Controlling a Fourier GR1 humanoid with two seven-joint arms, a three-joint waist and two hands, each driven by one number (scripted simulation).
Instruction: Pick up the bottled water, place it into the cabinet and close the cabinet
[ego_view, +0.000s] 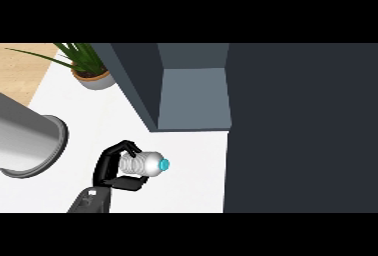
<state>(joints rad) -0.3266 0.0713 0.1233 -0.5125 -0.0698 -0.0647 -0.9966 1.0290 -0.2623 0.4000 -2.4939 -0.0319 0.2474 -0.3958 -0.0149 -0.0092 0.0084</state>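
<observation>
bottled water (150, 165): over the white counter (184, 190), short of the cabinet (193, 97), cap toward it | left hand (112, 170): fingers and thumb curled round the bottle | right hand: not visible | cabinet: open, door (299, 125) swung out, nothing seen inside | status: pick-up looks done; placing and closing remain | nearby: potted plant (90, 70), steel pot (29, 145)

Readable text: none.
Bottled water (148, 164): ribbed clear body and blue cap, with no legible label or brand.
Cabinet (193, 95): plain dark panels, no sign or number.
Plant pot (96, 80): plain, no marking.
Metal cylinder (29, 142): bare grey surface, no lettering.
</observation>
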